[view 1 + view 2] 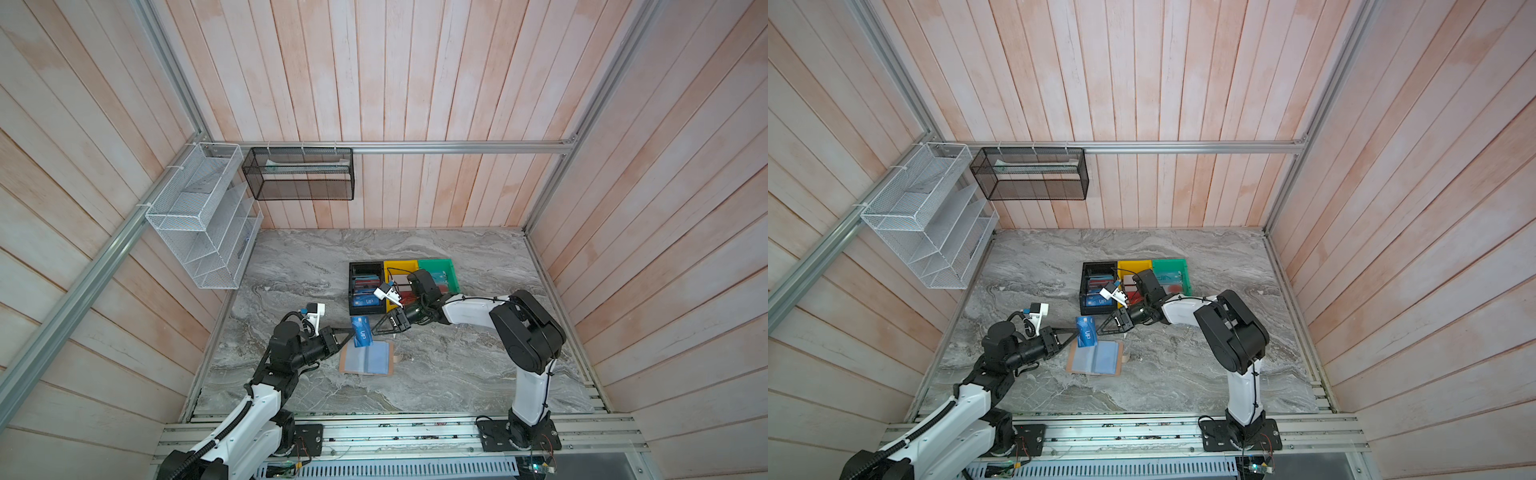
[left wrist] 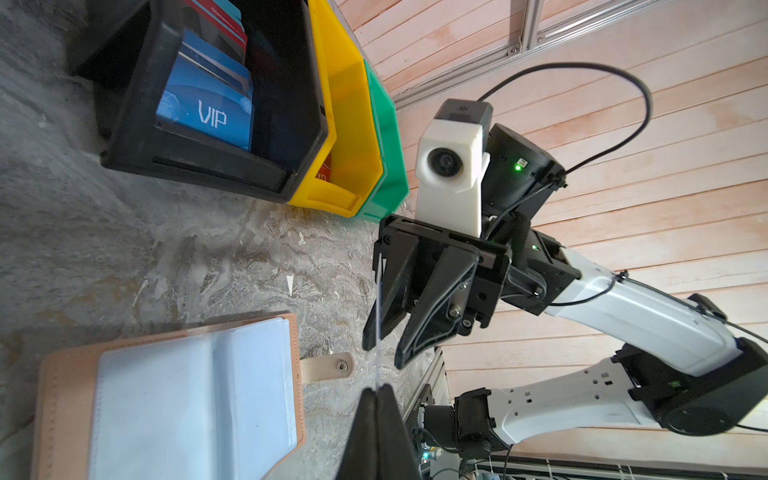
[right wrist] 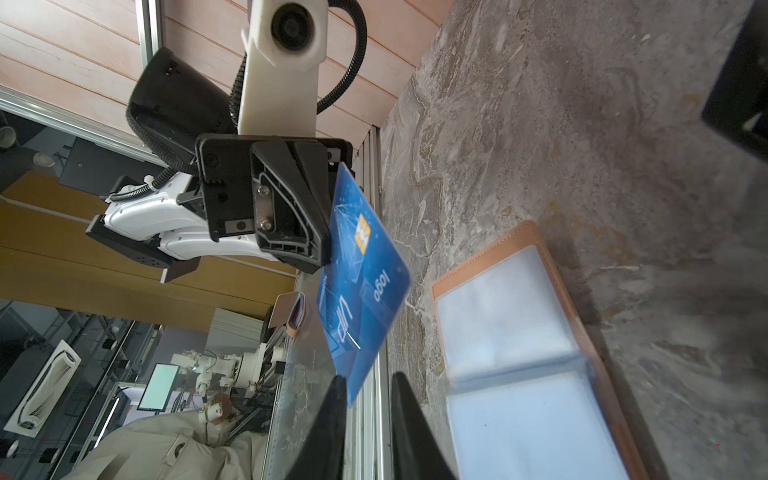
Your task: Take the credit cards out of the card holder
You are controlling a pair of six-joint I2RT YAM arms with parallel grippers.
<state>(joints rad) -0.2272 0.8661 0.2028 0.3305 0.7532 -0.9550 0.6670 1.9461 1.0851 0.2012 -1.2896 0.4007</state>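
Pinched in left gripper: blue card, light, stiff, slick. Slightly parted at free end: right gripper. Best clamped across flat faces near short edge.

Glossy blue plastic credit card, matt tan card holder with clear plastic sleeves, marble-look table, matt wood-plank walls

Marble table: open card holder, three bins.
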